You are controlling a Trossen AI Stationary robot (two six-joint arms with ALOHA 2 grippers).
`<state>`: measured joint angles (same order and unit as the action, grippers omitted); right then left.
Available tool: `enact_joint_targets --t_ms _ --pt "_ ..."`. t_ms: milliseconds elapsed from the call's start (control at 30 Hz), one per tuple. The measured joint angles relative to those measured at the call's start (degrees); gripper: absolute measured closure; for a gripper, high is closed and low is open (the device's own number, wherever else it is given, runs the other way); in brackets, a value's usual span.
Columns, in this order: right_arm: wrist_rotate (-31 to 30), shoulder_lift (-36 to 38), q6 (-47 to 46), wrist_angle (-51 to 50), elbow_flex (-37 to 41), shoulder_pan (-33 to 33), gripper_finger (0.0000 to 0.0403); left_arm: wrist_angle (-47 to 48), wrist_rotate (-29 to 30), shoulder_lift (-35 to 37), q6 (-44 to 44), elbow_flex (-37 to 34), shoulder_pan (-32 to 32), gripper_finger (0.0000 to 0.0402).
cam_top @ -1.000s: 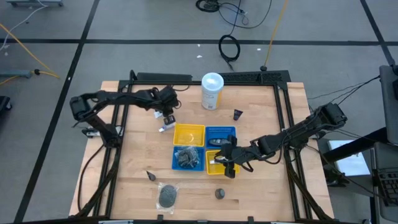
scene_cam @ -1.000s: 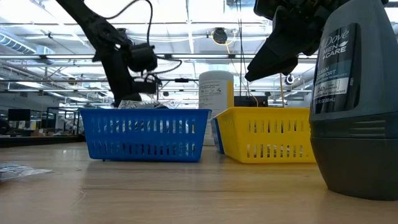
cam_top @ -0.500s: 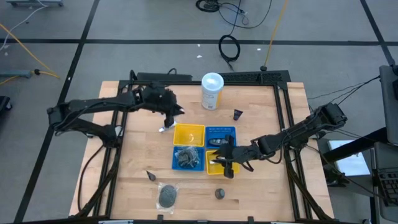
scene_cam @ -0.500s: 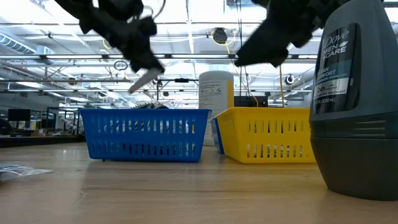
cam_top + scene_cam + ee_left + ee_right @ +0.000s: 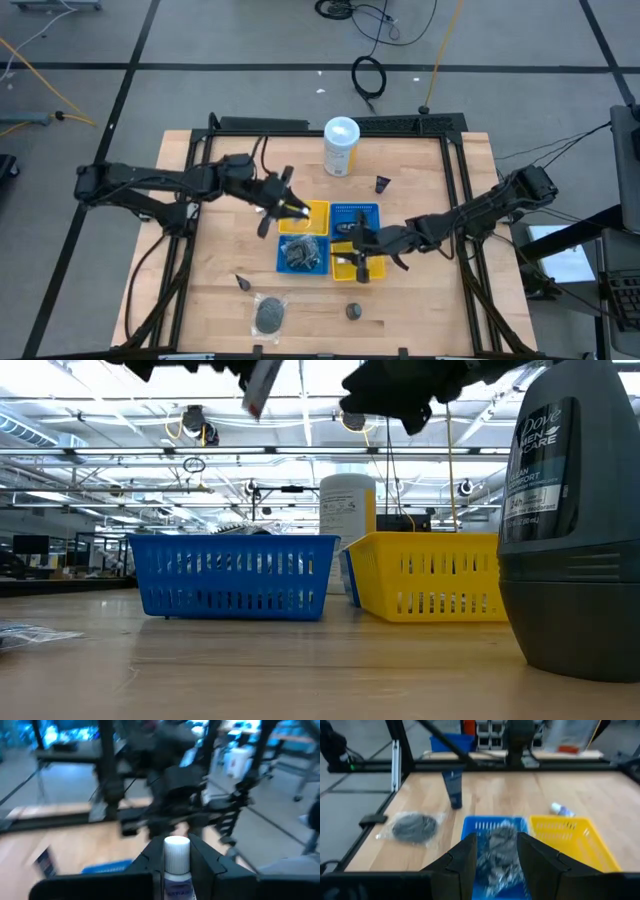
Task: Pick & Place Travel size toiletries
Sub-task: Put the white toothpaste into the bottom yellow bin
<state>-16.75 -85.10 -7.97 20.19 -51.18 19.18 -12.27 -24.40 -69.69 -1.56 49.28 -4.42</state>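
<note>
The left gripper (image 5: pixel 283 203), fingers pinched on a white tube (image 5: pixel 176 865), has swung in half a second from over the bare wood beyond the far yellow tray to just above the left edge of the far yellow tray (image 5: pixel 312 207); a second ago it sat lower, beside the tall white canister (image 5: pixel 341 146), so the pick looks complete and the carry well under way; the left wrist view shows the tube's white cap standing up between the two dark fingers (image 5: pixel 145 862), while the low view catches it tilted high above the basket rims; the right gripper (image 5: pixel 362 250) has edged leftward over the seam between the near blue tray (image 5: pixel 492 826) and the near yellow tray (image 5: pixel 577 837), its fingers spread with nothing visible between them, the blue tray's dark mesh puffs (image 5: pixel 300 253) lying below; a bagged puff (image 5: pixel 268 314), a small dark piece (image 5: pixel 243 282) and a dark round item (image 5: pixel 352 311) lie unsorted on the near wood, and another dark piece (image 5: pixel 383 184) stands far right of the trays; release into the tray seems the next call, with much sorting left.
</note>
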Motion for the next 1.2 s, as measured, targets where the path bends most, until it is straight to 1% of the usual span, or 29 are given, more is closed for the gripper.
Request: enact_joint_targets --t_ms 167,267,400,467,533,600,667,733,800,867,967,1033,1100,1200 --pt "0.10 0.00 2.69 6.21 0.00 -1.38 0.0271 -7.02 0.44 -0.57 -0.64 0.07 5.62 0.0345" --pt "0.27 0.00 4.98 9.46 0.00 -2.00 0.0271 -9.77 0.41 -1.12 -2.96 0.07 8.44 0.0352" --pt "0.42 0.00 7.17 13.22 0.00 -2.40 0.0271 -12.70 0.50 -1.85 -4.09 0.07 10.86 0.0357" --pt "0.50 0.00 7.98 14.45 0.00 -2.40 0.0271 -15.82 0.48 -2.99 -5.20 0.16 11.78 0.0357" --pt "1.92 0.00 8.68 15.48 0.00 -2.40 0.0271 -16.11 0.46 -3.50 -5.67 0.05 12.73 0.0352" --pt "4.70 0.04 8.68 16.10 0.00 -2.66 0.0271 -19.55 0.41 -5.29 -6.16 0.10 13.26 0.0343" --pt "6.57 0.04 8.68 16.33 0.00 -2.71 0.0271 -20.89 0.28 -6.31 -6.31 0.08 13.34 0.0342" --pt "6.60 0.04 8.68 16.44 0.00 -2.71 0.0271 -24.43 0.22 -8.33 -6.28 0.07 13.58 0.0349" --pt "7.82 0.04 8.68 16.29 0.00 -2.73 0.0271 -25.50 -0.06 -9.43 -6.25 0.07 13.58 0.0358" --pt "9.54 0.04 8.66 16.28 0.00 -2.73 0.0271 -28.87 -0.64 -11.21 -6.24 0.05 13.57 0.0358" --pt "9.64 0.04 8.66 16.00 0.00 -2.69 0.0271 -32.60 -2.46 -13.36 -5.22 0.07 13.46 0.0355" --pt "9.62 0.04 8.66 14.92 0.00 -2.71 0.0271 -35.55 -3.68 -14.78 -5.16 0.09 13.46 0.0345" --pt "10.21 -0.02 8.20 14.53 0.00 -2.73 0.0271 -35.63 -4.09 -14.97 -5.42 0.09 13.54 0.0340" --pt "14.04 -0.02 7.16 14.82 0.00 -2.73 0.0271 -36.18 -4.11 -15.48 -5.76 0.11 13.47 0.0347"
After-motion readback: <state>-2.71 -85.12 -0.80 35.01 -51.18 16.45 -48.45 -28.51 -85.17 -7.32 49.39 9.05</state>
